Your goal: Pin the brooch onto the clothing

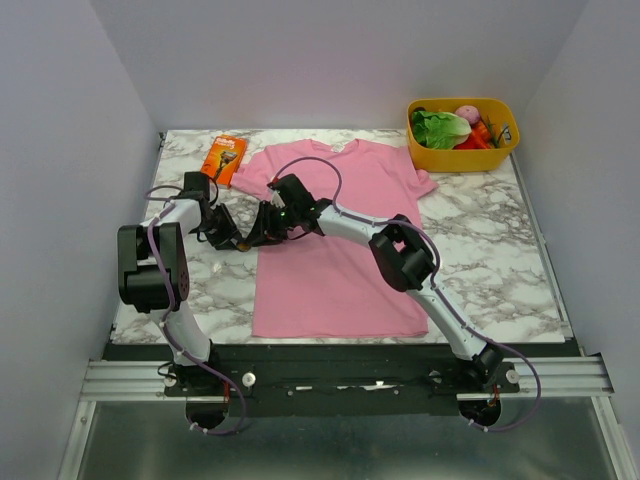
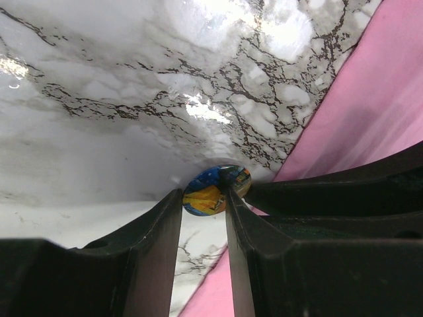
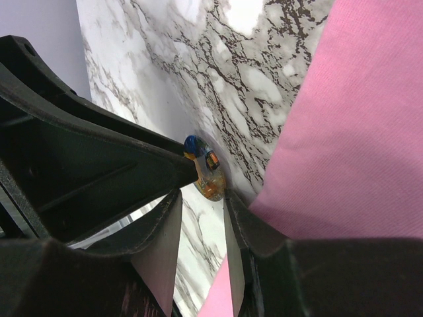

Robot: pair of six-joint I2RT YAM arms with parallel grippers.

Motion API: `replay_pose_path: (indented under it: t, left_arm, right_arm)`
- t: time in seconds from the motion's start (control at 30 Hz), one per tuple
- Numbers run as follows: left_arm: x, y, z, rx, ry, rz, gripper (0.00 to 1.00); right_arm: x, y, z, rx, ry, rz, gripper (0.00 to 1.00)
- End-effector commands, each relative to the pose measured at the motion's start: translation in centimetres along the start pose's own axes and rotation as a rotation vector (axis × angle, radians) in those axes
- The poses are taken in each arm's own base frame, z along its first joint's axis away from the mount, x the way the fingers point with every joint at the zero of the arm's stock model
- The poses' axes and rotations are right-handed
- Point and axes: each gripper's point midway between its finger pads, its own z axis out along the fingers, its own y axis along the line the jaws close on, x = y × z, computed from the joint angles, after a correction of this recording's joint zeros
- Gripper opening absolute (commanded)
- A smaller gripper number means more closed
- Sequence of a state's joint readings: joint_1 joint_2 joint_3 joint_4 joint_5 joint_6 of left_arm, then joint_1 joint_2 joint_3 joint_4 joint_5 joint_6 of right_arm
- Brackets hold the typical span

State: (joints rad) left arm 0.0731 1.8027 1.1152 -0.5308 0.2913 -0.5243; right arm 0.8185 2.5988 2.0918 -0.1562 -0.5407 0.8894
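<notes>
Your left hand [image 2: 203, 193]: fingers partly spread, tips at brooch [image 2: 215, 190]; grasping or already released, cannot tell. Brooch stands on edge over marble surface [image 2: 99, 99], just beside left edge of pink T-shirt [image 1: 330, 260], between tips of both hands. I judge this is hand-over, so one hand gets better grip for pinning. Your right hand [image 3: 203, 196]: tips meet brooch from other side; grip cannot tell.

I count one worktop [image 1: 480, 240], one pink T-shirt [image 1: 330, 260], one brooch [image 2: 210, 193], one orange package [image 1: 224, 157], one yellow bin [image 1: 447, 159]. Two tools: left tool [image 2: 203, 198], right tool [image 3: 201, 198]. Vegetables in the bin: number indeterminable.
</notes>
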Motion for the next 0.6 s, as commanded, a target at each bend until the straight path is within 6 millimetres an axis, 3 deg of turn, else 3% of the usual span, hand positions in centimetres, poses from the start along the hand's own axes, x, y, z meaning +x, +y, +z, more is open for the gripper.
replay_pose_path:
  t: [0.0,0.33,0.57]
  left_arm:
    - [2.5,1.4,1.3,-0.034,0.075,-0.032,0.42]
    - [2.3,0.2,2.0,0.031,0.076,-0.052,0.41]
    - [1.9,-0.6,1.3,0.084,0.045,-0.034,0.40]
  right_arm:
    - [2.8,-2.8,1.1,0.058,0.070,0.044,0.40]
    - [2.9,-2.4,1.3,0.028,0.073,0.042,0.40]
    - [2.8,-1.6,1.0,-0.020,0.057,0.021,0.39]
